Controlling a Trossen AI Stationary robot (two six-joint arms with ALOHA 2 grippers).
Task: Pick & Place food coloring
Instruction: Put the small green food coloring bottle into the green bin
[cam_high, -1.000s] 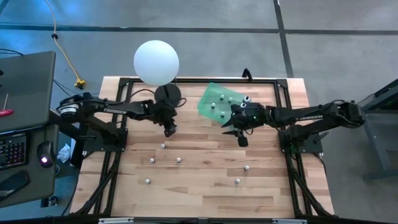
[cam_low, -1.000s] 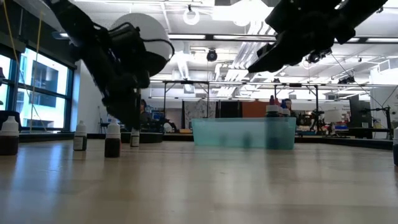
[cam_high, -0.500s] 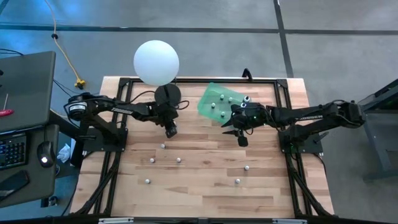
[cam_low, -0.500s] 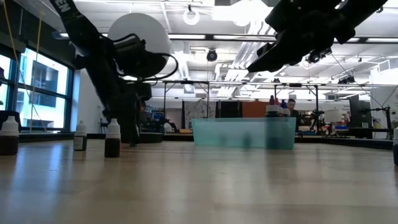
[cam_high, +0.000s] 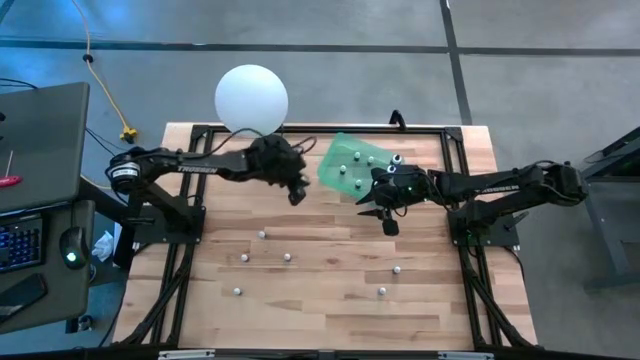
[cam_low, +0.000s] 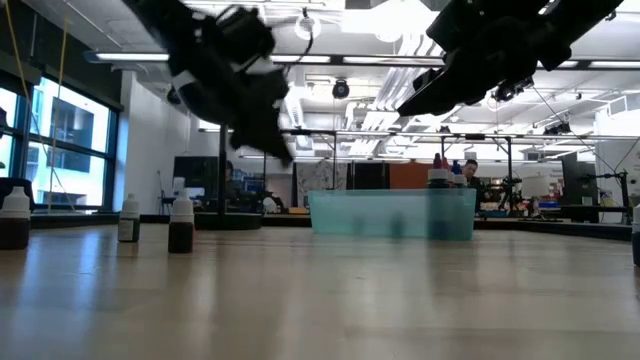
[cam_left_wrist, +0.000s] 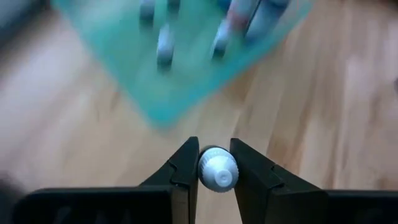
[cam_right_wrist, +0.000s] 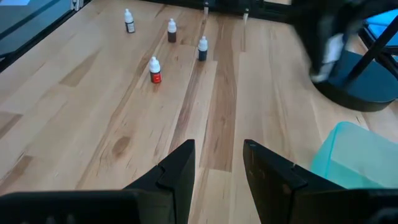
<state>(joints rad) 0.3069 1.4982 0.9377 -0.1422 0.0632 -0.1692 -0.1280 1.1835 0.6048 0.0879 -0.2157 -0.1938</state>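
My left gripper (cam_high: 297, 194) hangs above the table beside the near left edge of the green tray (cam_high: 350, 160), shut on a small food coloring bottle with a white cap (cam_left_wrist: 217, 172). The low view shows it well above the table (cam_low: 282, 153). Several bottles stand in the tray (cam_left_wrist: 163, 43). Several more stand on their bases on the wood (cam_high: 262, 235) (cam_high: 287, 257) (cam_high: 396, 268). My right gripper (cam_high: 378, 216) is open and empty, raised just near of the tray (cam_right_wrist: 217, 160). My left gripper pinches the bottle between its two fingers (cam_left_wrist: 184, 163), which sit on opposite sides of its white cap (cam_left_wrist: 219, 177). The fingers come from above, pointing down. The bottle is upright, cap toward the wrist, lifted clear of the table.
A big white globe lamp (cam_high: 251, 98) on a dark round base stands at the far left, close behind my left arm. Black frame rails run along the table's edges (cam_high: 175, 270). Bare wood lies along the near side (cam_high: 320, 320). A person shows in the room beyond (cam_low: 470, 170).
My left gripper has risen from the table with a bottle and gone toward the right and far edge, up to the green tray. The bottle it stood over is lifted clear of the wood. My right arm has kept still.
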